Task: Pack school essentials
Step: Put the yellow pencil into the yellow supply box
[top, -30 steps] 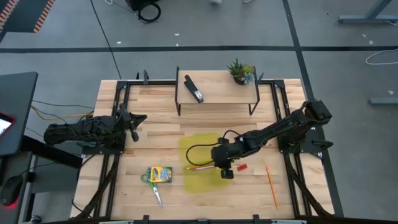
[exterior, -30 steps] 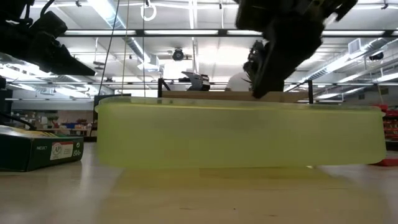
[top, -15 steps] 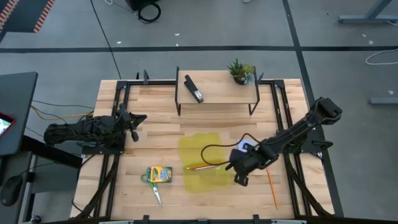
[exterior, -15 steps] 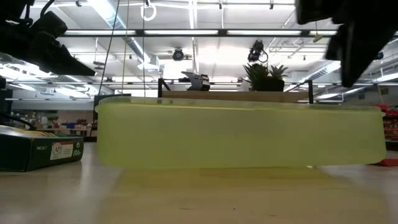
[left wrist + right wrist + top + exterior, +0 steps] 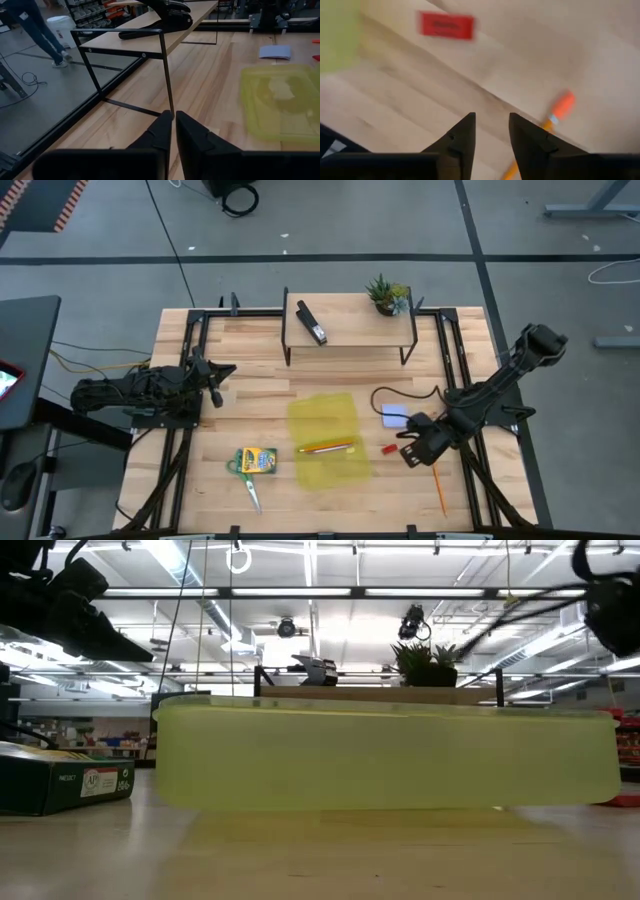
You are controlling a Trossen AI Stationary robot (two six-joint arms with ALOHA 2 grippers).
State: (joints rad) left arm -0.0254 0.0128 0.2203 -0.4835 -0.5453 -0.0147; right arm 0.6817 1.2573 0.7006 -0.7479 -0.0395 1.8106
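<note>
Right of the yellow case [image 5: 328,439], the right gripper [image 5: 411,455] hangs low, jaws slightly parted and empty, above an orange pencil [image 5: 555,120]; left gripper [image 5: 215,373] closed, empty.

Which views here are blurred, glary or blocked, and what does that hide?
Right wrist view: motion-smeared, the small red piece and orange pencil soft. Low view: the translucent yellow-green case spans the middle of the frame, hiding the table behind; ceiling lights glare. High view: evenly lit, sharp. Left wrist view: clear, the black stapler crisp.
</note>
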